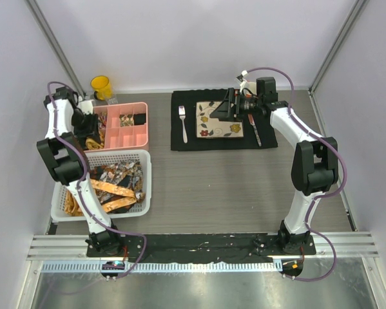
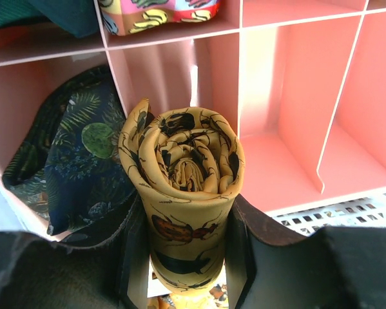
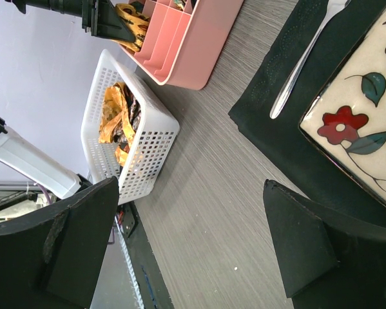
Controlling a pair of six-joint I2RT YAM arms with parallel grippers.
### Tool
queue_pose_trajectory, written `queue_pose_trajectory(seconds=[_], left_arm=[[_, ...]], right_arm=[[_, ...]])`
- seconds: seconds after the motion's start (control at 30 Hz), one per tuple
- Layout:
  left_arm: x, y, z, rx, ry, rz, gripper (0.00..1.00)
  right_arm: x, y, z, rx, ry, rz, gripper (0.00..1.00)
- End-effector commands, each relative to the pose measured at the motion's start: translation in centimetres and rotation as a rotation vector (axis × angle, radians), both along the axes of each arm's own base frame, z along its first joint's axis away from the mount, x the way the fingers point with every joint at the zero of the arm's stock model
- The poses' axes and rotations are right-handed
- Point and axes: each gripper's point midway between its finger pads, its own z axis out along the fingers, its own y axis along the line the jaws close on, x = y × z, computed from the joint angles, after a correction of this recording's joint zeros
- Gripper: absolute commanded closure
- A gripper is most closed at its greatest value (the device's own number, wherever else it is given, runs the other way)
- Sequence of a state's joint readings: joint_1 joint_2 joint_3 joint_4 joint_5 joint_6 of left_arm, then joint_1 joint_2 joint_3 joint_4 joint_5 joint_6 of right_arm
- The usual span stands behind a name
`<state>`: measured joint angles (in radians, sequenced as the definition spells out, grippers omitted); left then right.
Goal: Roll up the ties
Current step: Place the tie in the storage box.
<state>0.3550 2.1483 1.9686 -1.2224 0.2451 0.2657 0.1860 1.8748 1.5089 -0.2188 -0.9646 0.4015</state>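
Observation:
My left gripper [image 2: 186,248] is shut on a rolled mustard-yellow tie with beetle prints [image 2: 186,161], held upright over the near compartments of the pink tray [image 2: 289,84]. In the top view that gripper [image 1: 89,136] is at the tray's left end [image 1: 141,125]. A dark green leafy tie [image 2: 70,161] lies in the compartment to the left; a colourful tie [image 2: 160,14] sits in one behind. Several loose orange and dark ties [image 1: 112,183] fill the white basket [image 1: 145,187]. My right gripper [image 3: 193,251] is open and empty, over the plate [image 1: 218,120].
A black mat [image 1: 186,145] holds the flowered plate, a fork [image 1: 183,122] and a knife [image 1: 254,129]. A yellow cup [image 1: 101,85] stands behind the tray. The right wrist view shows the basket [image 3: 141,148], tray [image 3: 186,45], fork [image 3: 302,64] and plate [image 3: 366,129].

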Motion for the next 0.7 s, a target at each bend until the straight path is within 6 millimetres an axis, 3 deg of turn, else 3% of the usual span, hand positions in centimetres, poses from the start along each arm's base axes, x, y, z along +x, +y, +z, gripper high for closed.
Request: queue_pose_trajectory(seconds=[0.0,0.37,0.67], left_arm=[[1.6,1.0,3.9,0.114,-0.134,-0.012,1.0],[1.9,-2.0,2.5,0.091,-0.117,-0.08,1.0],[2.1,0.1,2.7,0.162,-0.119,-0.058,1.0]], right_arm=[[0.4,0.0,0.7,0.004,-0.033,0.007,0.0],[0.4,0.0,0.6,0.003,-0.028,0.007,0.01],[0.6,-0.2,0.6,0.003,-0.027,0.003,0.01]])
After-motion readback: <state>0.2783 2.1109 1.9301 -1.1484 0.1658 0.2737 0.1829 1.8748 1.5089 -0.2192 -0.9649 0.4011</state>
